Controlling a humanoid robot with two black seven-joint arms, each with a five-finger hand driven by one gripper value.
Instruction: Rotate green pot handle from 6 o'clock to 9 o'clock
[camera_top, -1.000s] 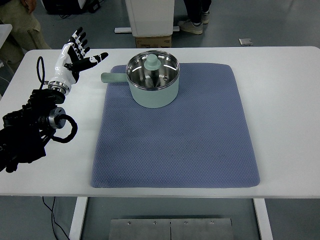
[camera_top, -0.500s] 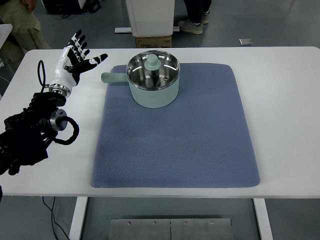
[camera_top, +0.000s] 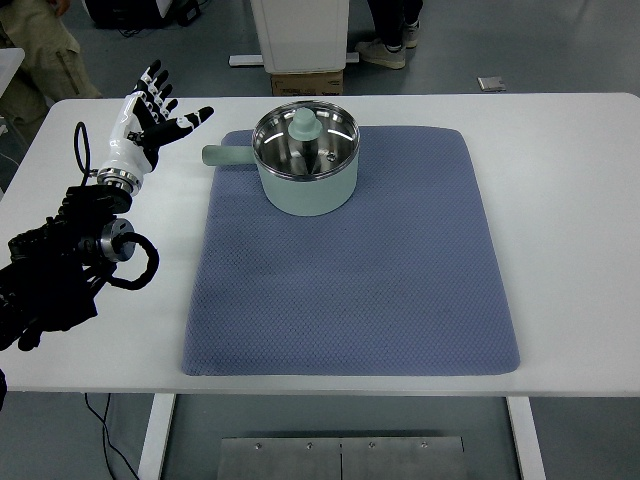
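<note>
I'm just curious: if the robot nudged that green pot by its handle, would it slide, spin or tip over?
The pot looks wide and low, so it would probably not tip. It sits on a textured blue mat, which may grip and resist sliding. Pushed at its long side handle, it would likely turn rather than travel.

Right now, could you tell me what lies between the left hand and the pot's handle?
Nothing: in the top view only bare white table separates the open left hand from the handle of the pot.
</note>
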